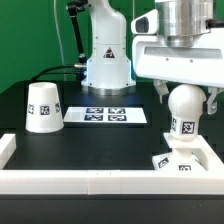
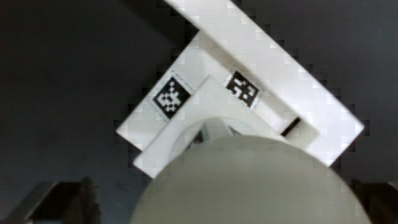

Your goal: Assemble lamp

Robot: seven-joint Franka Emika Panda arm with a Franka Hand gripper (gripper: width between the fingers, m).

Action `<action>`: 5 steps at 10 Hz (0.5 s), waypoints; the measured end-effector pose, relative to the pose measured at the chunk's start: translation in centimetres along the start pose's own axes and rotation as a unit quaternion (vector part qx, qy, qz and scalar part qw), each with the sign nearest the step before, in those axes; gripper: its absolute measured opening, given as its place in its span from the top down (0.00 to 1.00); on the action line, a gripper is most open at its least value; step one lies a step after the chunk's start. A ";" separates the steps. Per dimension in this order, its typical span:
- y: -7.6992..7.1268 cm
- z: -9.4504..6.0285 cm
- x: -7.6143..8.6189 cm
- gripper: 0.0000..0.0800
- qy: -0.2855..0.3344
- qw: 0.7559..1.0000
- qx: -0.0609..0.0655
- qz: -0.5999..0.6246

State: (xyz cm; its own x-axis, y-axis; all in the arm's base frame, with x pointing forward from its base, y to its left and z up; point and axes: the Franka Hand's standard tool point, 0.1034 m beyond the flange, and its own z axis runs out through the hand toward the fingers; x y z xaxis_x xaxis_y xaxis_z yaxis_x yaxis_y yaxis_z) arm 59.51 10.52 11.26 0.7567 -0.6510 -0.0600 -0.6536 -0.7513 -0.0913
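The matte white ball-shaped bulb (image 1: 184,108) stands upright on the small flat square white base (image 1: 182,160), its tagged neck seated at the base's middle, near the corner of the raised white border wall (image 1: 60,180) on the exterior view's right. In the wrist view the rounded top of the bulb (image 2: 240,180) fills the foreground with the tagged base (image 2: 205,105) beneath it, so the camera looks almost straight down the bulb's axis. That alignment suggests the bulb was meant to sit square over the base's socket, and the wall corner probably braces the base against sliding.

The hand (image 1: 184,100) hangs directly over the bulb with its dark fingers (image 1: 161,93) spread wide on either side of the globe, apart from it rather than pinching it; the bulb stands on its own. I judge the bulb step near done or done.

The matte white tapered shade (image 1: 43,107) rests mouth-down on the black worktop (image 1: 100,140), well apart toward the exterior view's left, untouched and waiting its turn. Between them, further back, lies the marker board (image 1: 105,115).
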 end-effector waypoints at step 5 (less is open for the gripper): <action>0.0 0.0 0.0 0.13 0.000 0.981 -0.001 -0.194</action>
State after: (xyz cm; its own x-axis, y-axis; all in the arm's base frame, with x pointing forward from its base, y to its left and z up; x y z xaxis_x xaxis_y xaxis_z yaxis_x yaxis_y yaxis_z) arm 59.52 10.50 11.24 0.9485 -0.3161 -0.0215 -0.3165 -0.9427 -0.1056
